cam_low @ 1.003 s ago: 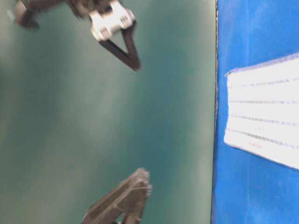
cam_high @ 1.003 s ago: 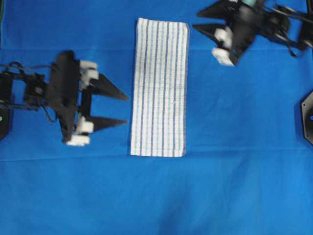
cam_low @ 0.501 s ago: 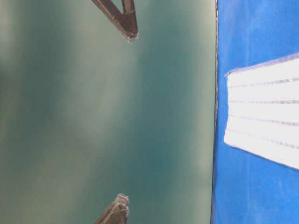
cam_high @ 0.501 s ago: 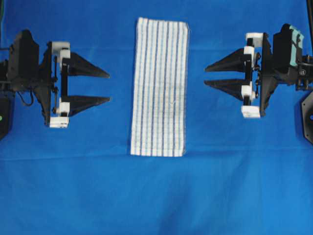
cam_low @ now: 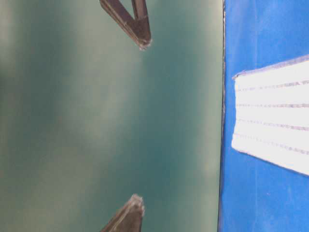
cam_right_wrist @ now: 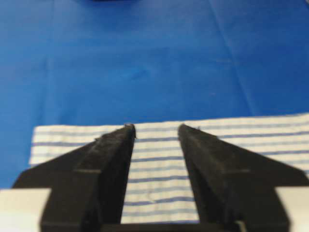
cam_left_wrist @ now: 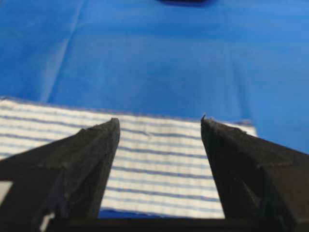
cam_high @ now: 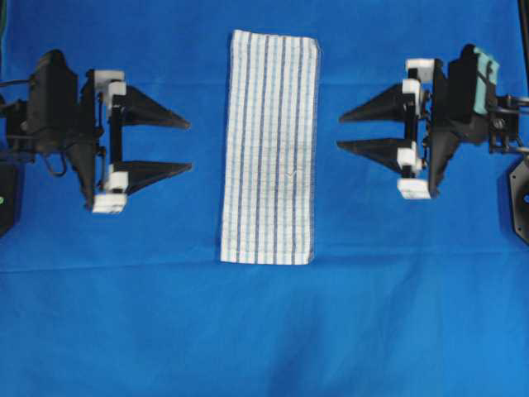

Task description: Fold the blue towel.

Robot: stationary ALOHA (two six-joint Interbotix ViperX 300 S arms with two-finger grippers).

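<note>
— Towel: where?
— Thin white blue-striped rectangular cloth [cam_high: 269,149], flat mid-sheet on plain blue fabric [cam_high: 264,331].
— Grippers?
— Left gripper [cam_high: 187,145], right gripper [cam_high: 342,132]: jaws parted, empty, flanking it.

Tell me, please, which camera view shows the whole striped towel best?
The overhead exterior view: the blue-striped white towel lies there flat with all four edges visible. The table-level view catches only one end at its right edge; each wrist view shows a strip of it beyond that arm's open jaws.
</note>
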